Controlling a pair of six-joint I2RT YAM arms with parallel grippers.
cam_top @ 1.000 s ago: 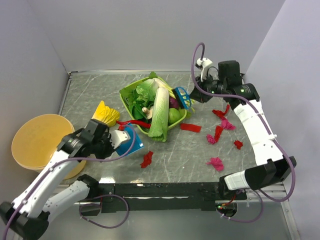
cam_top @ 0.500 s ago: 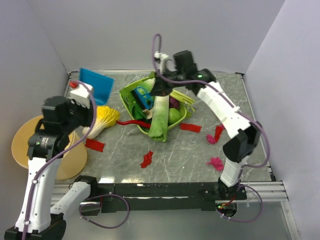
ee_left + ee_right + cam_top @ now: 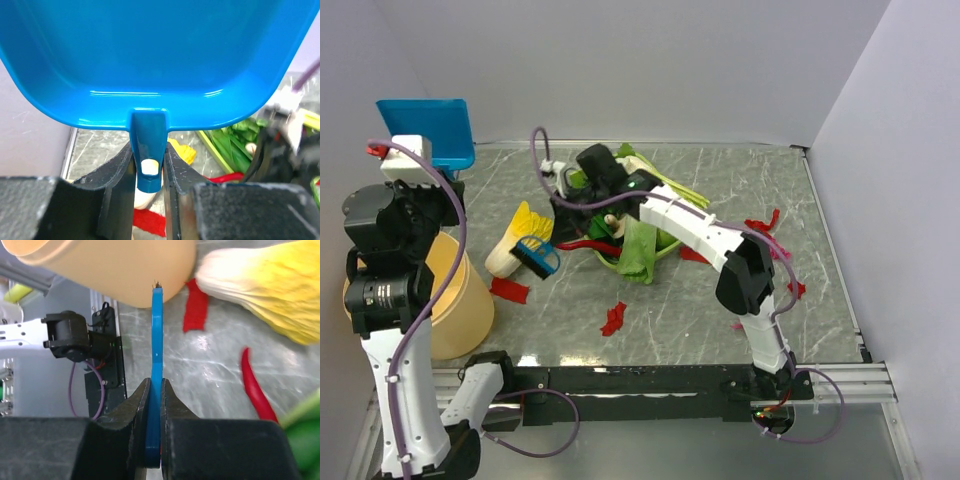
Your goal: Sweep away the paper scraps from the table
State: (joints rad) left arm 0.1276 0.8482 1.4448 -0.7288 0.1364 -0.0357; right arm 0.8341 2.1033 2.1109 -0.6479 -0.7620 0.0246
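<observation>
Paper scraps lie on the table to the right of the bucket. A red strip sits just beside the bucket's wall, and more scraps lie well off toward the right edge. Just beyond the strip, the right gripper is clamped on a blue brush, close to a yellow cabbage. Farthest, high up beyond the bucket, the left gripper is clamped on the handle of the dustpan.

Back wall plain white, faint lilac cast. Left wall, right wall same, meeting table edges. Light even, diffuse; shadows soft. Aluminium rail along near edge.
</observation>
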